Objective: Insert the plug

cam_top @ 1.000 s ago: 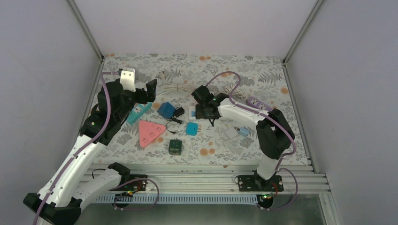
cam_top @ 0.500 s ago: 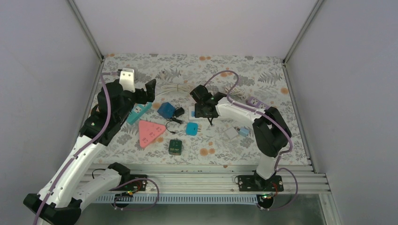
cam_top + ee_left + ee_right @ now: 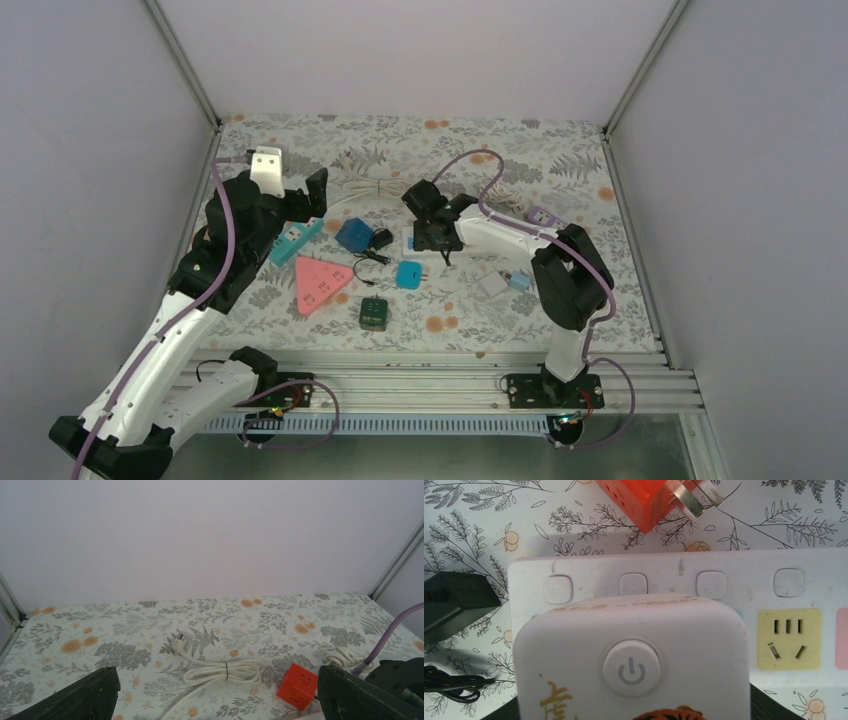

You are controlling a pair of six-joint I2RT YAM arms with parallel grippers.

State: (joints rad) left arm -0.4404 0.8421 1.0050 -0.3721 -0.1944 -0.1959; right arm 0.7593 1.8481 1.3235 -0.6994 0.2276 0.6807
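Gripping the white plug (image 3: 631,645), the right gripper (image 3: 437,240) hangs over the strip (image 3: 674,567); left gripper (image 3: 216,685) spread wide, holding nothing

Matt white plastic plug (image 3: 631,630), scuffed plastic power strip (image 3: 734,565), smooth orange cube (image 3: 639,502).

Orange cube (image 3: 636,500) close behind power strip (image 3: 744,577)
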